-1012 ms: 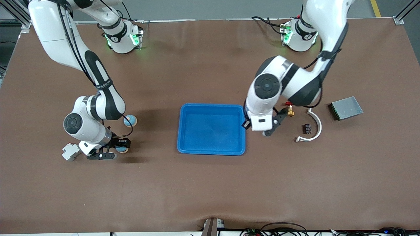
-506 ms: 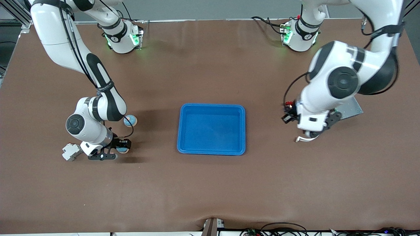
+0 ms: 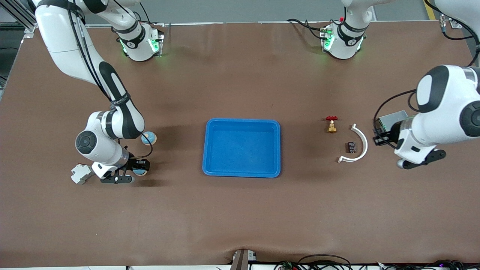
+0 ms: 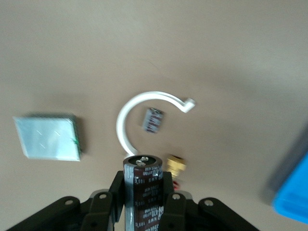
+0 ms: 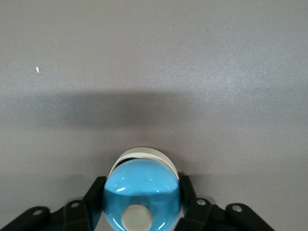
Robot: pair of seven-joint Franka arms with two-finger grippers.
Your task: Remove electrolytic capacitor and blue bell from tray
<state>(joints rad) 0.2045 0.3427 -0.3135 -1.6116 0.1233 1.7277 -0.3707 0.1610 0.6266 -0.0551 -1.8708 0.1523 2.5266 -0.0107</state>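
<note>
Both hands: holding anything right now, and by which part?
The left hand grips the electrolytic capacitor by its cylindrical body, terminal end out. The right hand has the blue bell between its fingers, at the dome's sides.

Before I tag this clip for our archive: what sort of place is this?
Probably a robotics lab bench: a brown-covered table, aluminium framing at its corners, loose cables along the edge, and a bright blue plastic tray set out for handling.

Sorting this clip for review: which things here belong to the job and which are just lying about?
Job:
tray, nothing in it
capacitor, gripped in left claw
blue bell, in right claw at the table

Lying about:
second bell
white block
brass valve
white clip
small chip
metal plate
</note>
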